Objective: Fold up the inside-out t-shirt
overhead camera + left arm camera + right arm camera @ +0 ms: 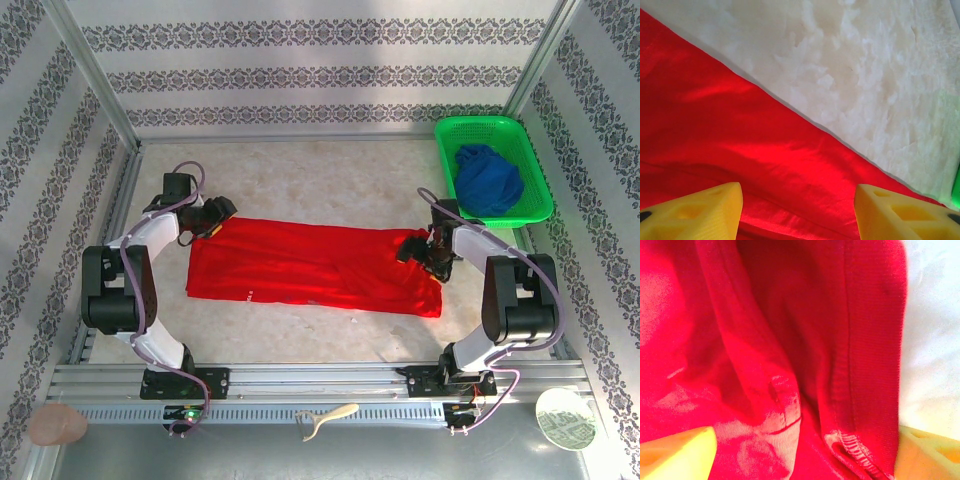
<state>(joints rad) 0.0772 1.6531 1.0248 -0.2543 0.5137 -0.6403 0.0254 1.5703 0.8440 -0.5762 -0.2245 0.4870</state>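
Hovers with the left tool (pixel 215 222), fingers (pixel 700 212) apart and clamping nothing, over the far left corner of the inside-out t-shirt (pixel 310 265). Sets the right tool (pixel 428 250) low near the far right corner, also apart, with a stitched hem (pixel 855 390) bunched between. Seems placed so to take both far corners for one fold. Finds the shirt spread along the middle of the bench (pixel 300 170), plain red up. Cannot tell whether the fingers touch cloth; underside hidden.
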